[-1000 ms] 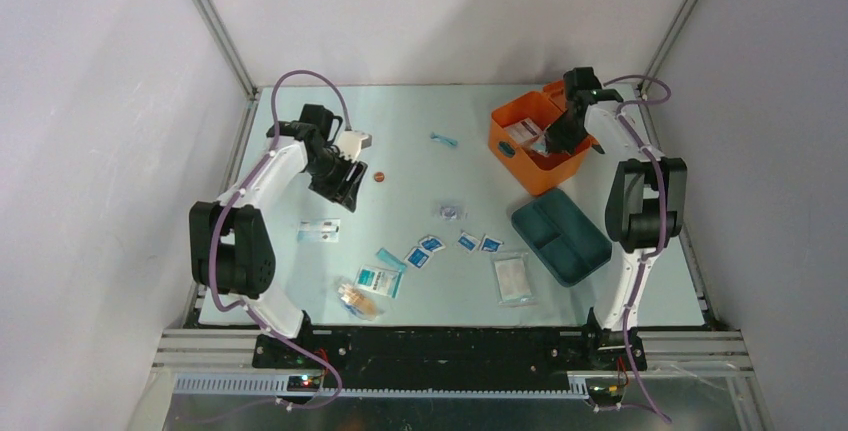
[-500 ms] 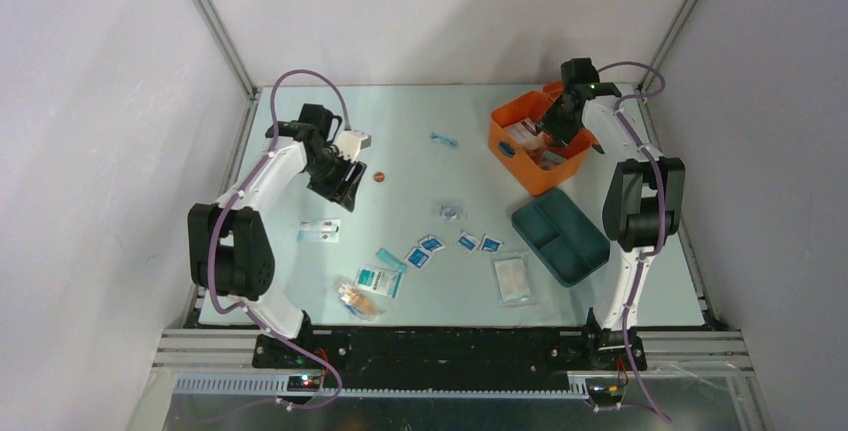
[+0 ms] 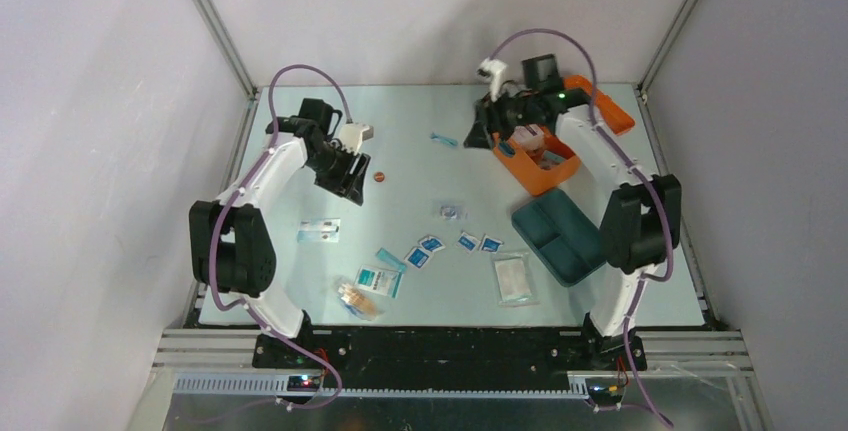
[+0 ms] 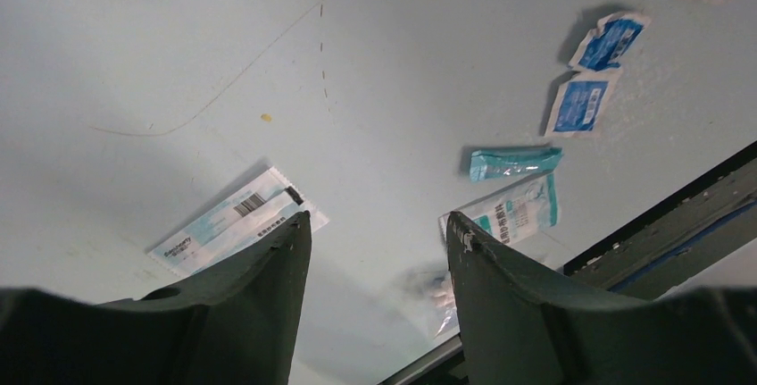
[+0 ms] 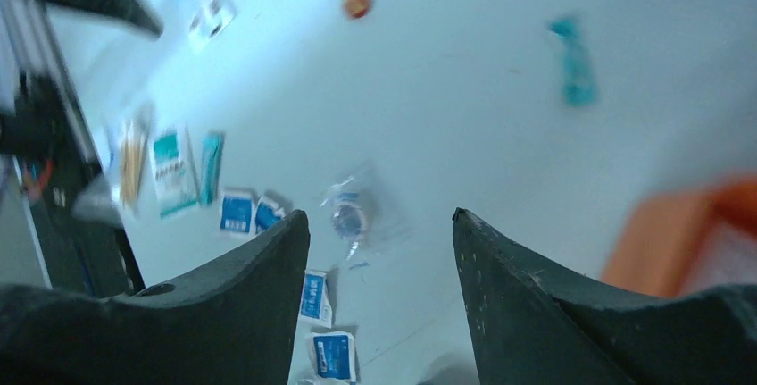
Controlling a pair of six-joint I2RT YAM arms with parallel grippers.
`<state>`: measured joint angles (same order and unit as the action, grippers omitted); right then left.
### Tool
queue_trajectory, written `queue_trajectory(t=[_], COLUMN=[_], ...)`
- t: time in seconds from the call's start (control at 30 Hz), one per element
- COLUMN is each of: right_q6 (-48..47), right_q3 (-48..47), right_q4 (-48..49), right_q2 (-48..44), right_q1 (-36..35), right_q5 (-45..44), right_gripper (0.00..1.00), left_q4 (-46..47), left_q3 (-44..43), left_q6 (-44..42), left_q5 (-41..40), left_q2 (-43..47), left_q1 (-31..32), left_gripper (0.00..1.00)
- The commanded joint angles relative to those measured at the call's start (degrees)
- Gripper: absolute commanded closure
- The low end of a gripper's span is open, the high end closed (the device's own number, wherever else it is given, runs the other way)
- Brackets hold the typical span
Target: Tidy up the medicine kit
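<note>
The medicine kit point(image 3: 541, 170) is an orange case at the back right with its lid point(image 3: 604, 107) thrown open behind it and white packets inside. Its dark teal tray point(image 3: 560, 236) lies on the table in front of it. My right gripper point(image 3: 483, 133) hovers just left of the case, open and empty; in the right wrist view the gripper point(image 5: 378, 215) has the case's orange edge point(image 5: 705, 233) at its right. My left gripper point(image 3: 349, 181) hangs open over the table's left side, and in the left wrist view this gripper point(image 4: 379, 217) holds nothing.
Loose on the table are blue sachets point(image 3: 431, 245), a teal packet point(image 3: 444, 139), a clear packet point(image 3: 452, 212), a clear flat bag point(image 3: 514, 277), a white barcode packet point(image 3: 319, 232), a white-teal packet point(image 3: 379, 280) and a small brown disc point(image 3: 379, 177).
The right gripper opened, rose out of the orange case and swung left to hover beside it. The left arm has barely moved.
</note>
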<state>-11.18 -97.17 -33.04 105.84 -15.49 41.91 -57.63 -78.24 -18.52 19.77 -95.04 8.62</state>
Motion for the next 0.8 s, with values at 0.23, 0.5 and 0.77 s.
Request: queue_trajectory(t=[0.23,0.5,0.77], right_q6=[-42.8,-47.4,-51.8], right_q3=[-7.3,-7.3,-4.6], right_q4=[-19.3,-21.8,-23.7], right_q2=[12.5,17.7,18.1], right_q1=[-10.5,-13.6,-15.1], right_q5=[-1.6,-7.9,-5.8], right_gripper=[0.41,0.39,0.36], left_q4=[2.2,2.5,2.6], left_q3=[-1.4,2.0,2.7], left_q6=[3.8,3.9,4.3], left_q5=[4.1,3.2,3.4], left_q2=[1.9,5.2,5.0], left_q1=[0.3,0.3,0.3], left_gripper=[0.37,0.37,0.37])
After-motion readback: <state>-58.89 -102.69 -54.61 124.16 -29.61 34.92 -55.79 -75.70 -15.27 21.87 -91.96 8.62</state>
